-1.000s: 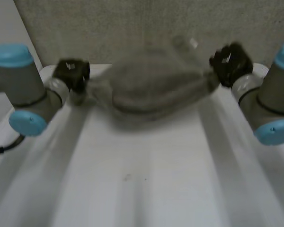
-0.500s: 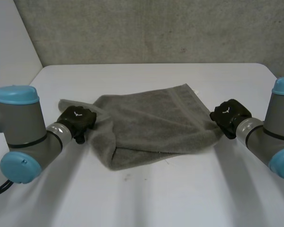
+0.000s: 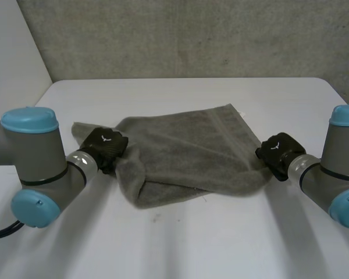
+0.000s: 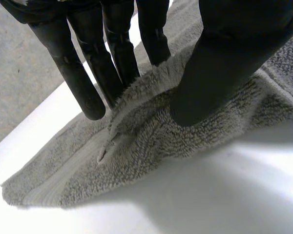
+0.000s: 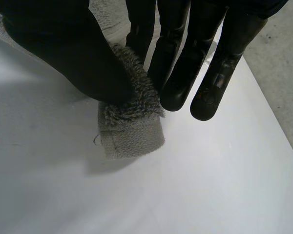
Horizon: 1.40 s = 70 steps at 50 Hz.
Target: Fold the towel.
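The white table (image 3: 180,244) carries the grey towel (image 3: 192,151) at its middle, rumpled and partly doubled along its 6 o'clock edge. The left arm (image 3: 41,168) reaches in from 8 o'clock, the right arm (image 3: 337,180) from 4 o'clock. The left hand (image 3: 104,148) sits at the towel's 9 o'clock side, thumb and fingers pinching a raised fold of cloth, with a loose corner lying flat beyond it toward 10 o'clock. The right hand (image 3: 277,152) is at the 3 o'clock corner, its thumb squeezing that corner against the fingers.
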Available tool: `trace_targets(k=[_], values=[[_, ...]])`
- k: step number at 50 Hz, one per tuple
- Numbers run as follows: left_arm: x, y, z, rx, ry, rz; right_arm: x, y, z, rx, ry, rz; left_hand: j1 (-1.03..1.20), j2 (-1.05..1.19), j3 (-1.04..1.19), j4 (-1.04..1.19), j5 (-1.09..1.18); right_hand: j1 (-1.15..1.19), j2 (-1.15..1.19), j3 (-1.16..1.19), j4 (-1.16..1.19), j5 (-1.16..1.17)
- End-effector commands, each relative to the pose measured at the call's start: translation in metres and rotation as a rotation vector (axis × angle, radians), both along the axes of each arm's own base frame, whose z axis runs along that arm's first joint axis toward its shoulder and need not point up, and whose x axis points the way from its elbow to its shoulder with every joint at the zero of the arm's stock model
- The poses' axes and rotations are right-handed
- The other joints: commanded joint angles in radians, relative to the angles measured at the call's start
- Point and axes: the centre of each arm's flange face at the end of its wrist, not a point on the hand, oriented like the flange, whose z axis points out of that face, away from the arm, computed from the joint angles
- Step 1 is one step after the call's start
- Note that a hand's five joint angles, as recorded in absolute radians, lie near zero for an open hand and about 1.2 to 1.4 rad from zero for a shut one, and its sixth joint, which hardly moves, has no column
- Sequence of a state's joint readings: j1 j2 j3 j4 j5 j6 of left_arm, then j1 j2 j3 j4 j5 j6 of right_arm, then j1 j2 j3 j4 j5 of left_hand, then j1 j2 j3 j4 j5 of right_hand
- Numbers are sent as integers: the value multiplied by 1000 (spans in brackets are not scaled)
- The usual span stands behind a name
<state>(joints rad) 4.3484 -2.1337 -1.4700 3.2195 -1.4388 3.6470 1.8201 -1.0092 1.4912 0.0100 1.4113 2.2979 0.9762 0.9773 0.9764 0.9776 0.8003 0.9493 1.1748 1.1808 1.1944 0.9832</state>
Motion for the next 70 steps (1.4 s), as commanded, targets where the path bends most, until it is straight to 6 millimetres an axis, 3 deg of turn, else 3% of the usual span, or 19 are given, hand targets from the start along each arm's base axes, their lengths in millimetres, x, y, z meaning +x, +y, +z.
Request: trace_targets(k=[1, 11, 20, 26, 36, 40, 47, 51, 52, 55, 56, 57, 58, 59, 60, 61, 62, 66, 70], values=[[-19, 14, 5, -12, 18, -81, 0, 0, -3, 5, 6, 2, 420, 419, 420, 419, 421, 447, 221, 215, 202, 239], [-19, 33, 48, -99, 42, -91, -1, 0, -2, 6, 30, 2, 420, 419, 420, 419, 421, 447, 221, 215, 202, 239], [47, 33, 81, -146, -156, 64, -21, 24, 20, 141, 217, 63, 420, 419, 420, 419, 421, 447, 221, 215, 202, 239], [80, 44, 70, -9, -346, 70, -51, 41, 40, 296, 338, 39, 420, 419, 420, 419, 421, 447, 221, 215, 202, 239], [87, 71, 44, 224, -403, 19, -51, 59, 44, 365, 351, 65, 420, 419, 420, 419, 421, 447, 221, 215, 202, 239], [83, 56, 22, 283, -429, 0, -50, 53, 41, 361, 367, 64, 420, 419, 420, 419, 421, 447, 221, 215, 202, 239], [70, 4, 29, 178, -414, 11, -24, -6, 62, 100, 327, 43, 420, 419, 420, 419, 421, 447, 221, 215, 202, 239], [40, -46, 71, -47, -338, 24, -10, -35, 92, -114, 262, -10, 420, 419, 420, 419, 421, 447, 221, 215, 202, 239], [40, -46, 71, -48, -338, 24, -5, -48, 110, -227, 219, -42, 420, 419, 420, 419, 421, 447, 221, 215, 202, 239], [22, -76, 119, -254, -246, 62, 9, -69, 159, -484, 93, -87, 420, 419, 420, 419, 421, 447, 221, 215, 202, 239], [16, -89, 149, -379, -177, 92, 15, -75, 185, -621, 19, -101, 420, 419, 420, 419, 421, 447, 221, 215, 202, 239], [13, -101, 181, -517, -101, 118, 15, -75, 186, -623, 18, -101, 420, 419, 420, 419, 421, 447, 221, 215, 202, 239], [12, -101, 181, -519, -100, 118, 19, -78, 212, -755, -52, -113, 420, 419, 420, 419, 421, 447, 221, 215, 202, 239], [10, -108, 214, -661, -17, 139, 19, -78, 212, -756, -52, -113, 420, 419, 420, 419, 421, 447, 221, 215, 202, 239], [6, -108, 247, -803, 74, 151, 19, -79, 236, -875, -113, -127, 420, 419, 420, 419, 421, 447, 221, 215, 202, 239], [6, -108, 248, -804, 75, 151, 18, -76, 260, -991, -168, -143, 420, 419, 420, 419, 421, 447, 221, 215, 202, 239], [6, -107, 273, -913, 156, 167, 18, -76, 260, -993, -168, -143, 420, 419, 420, 419, 421, 447, 221, 215, 202, 239], [6, -107, 294, -1004, 314, 169, 16, -66, 274, -1080, -207, -153, 420, 419, 420, 419, 421, 447, 221, 215, 202, 239], [15, -111, 272, -853, 443, 185, 15, -65, 257, -1026, -185, -149, 420, 419, 420, 419, 421, 447, 221, 215, 202, 239]])
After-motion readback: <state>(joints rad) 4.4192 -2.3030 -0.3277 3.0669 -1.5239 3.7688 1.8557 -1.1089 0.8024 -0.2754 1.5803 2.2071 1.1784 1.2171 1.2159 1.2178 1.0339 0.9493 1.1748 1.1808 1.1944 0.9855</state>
